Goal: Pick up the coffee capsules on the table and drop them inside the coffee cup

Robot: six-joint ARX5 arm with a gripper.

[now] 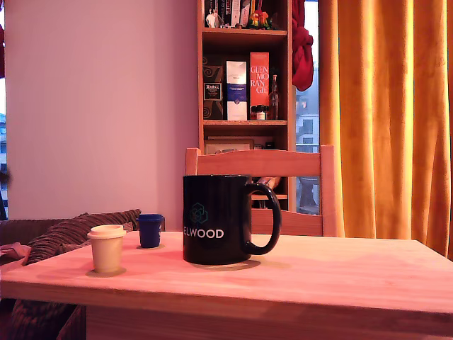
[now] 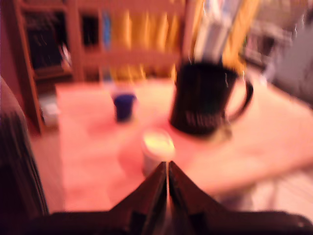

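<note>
End effector (image 2: 167, 171) closed, empty, aimed at cream capsule (image 2: 157, 149) just ahead on worktop (image 2: 274, 132); blue capsule (image 2: 124, 105) and cup (image 2: 208, 100) beyond, upright, mouth open for drops.

A glossy black ceramic mug (image 1: 216, 219) bears white lettering and a teal hexagon. One small tapered pod (image 1: 107, 248) is cream, the other (image 1: 150, 230) dark blue, on a pale wooden desk (image 1: 318, 276). Curtains (image 1: 386, 117) are orange.

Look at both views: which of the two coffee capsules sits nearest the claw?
The cream capsule. In the wrist view it sits just beyond the claw tips, while the dark blue capsule stands farther back, beside the black mug.
</note>
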